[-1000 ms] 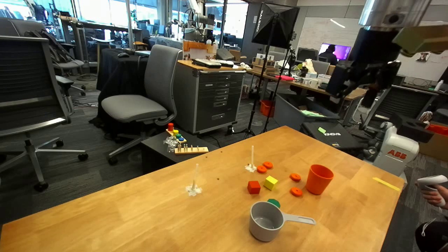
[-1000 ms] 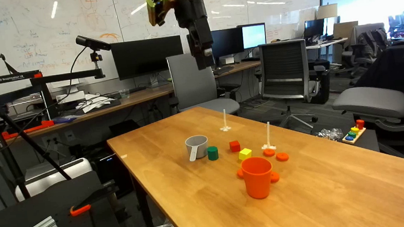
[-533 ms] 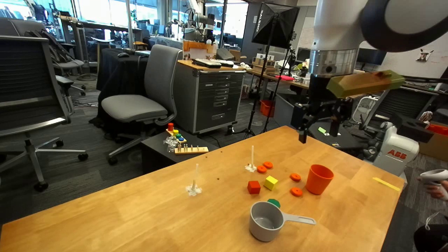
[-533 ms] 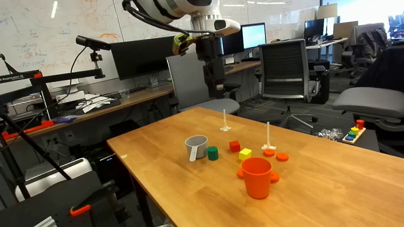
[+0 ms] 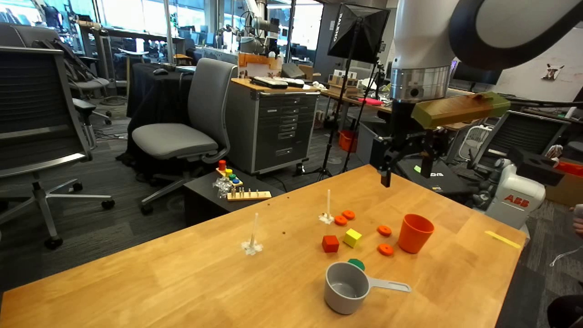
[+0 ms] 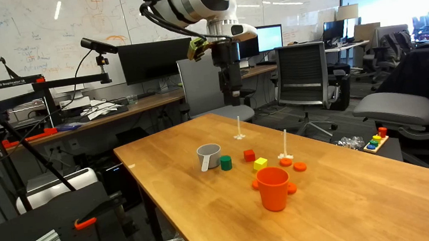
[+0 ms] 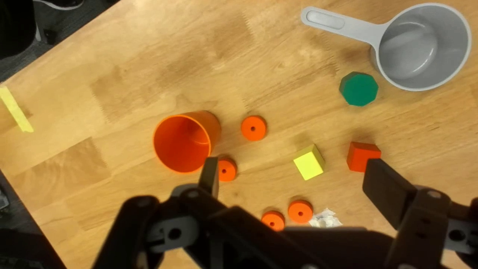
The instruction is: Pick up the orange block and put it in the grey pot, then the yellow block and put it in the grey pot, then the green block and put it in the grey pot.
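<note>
1. Robot's hand point(image 5: 406, 173) is spread wide, holding zilch, well above the surface point(image 5: 282, 273).
2. Orange-red cube point(image 7: 363, 156), yellow cube point(image 7: 310, 164) and green octagonal block point(image 7: 359, 89) all sit loose below it, so zero done imo.
3. Grey measuring cup point(image 5: 344, 298) (the "pot") is below the hand too, nothing inside. All three left, orange first.

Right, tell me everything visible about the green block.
The green block is dark green and stubby, with a flat, roughly octagonal top; wood or plastic, I can't tell. It stands upright on the table, close beside the grey pot, which hides its lower part in an exterior view. The wrist view shows a gap between them; only the table seems to touch it.
</note>
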Motion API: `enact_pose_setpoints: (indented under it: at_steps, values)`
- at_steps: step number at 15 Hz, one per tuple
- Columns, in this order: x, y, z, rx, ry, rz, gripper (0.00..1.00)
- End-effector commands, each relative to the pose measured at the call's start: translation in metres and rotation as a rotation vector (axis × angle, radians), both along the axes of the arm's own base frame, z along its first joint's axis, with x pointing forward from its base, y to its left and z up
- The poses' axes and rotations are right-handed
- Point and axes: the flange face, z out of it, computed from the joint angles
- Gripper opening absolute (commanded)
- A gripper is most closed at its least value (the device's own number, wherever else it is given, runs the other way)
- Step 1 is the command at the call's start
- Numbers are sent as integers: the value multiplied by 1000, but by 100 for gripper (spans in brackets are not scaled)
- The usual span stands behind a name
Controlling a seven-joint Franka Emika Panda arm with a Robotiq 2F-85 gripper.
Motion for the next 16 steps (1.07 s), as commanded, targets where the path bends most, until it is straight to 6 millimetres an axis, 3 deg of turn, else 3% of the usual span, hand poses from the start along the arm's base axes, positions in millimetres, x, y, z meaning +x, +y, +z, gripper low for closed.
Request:
enact_pose_setpoints:
  at_steps: [1,6,10,16]
  values:
    - [26,-4,-30,2,44,-15,100]
    - [64,-3,-92,-26,127,-33,100]
    - [91,10,-125,-13,172,-26,100]
    - [101,5,-166,-23,375,21,100]
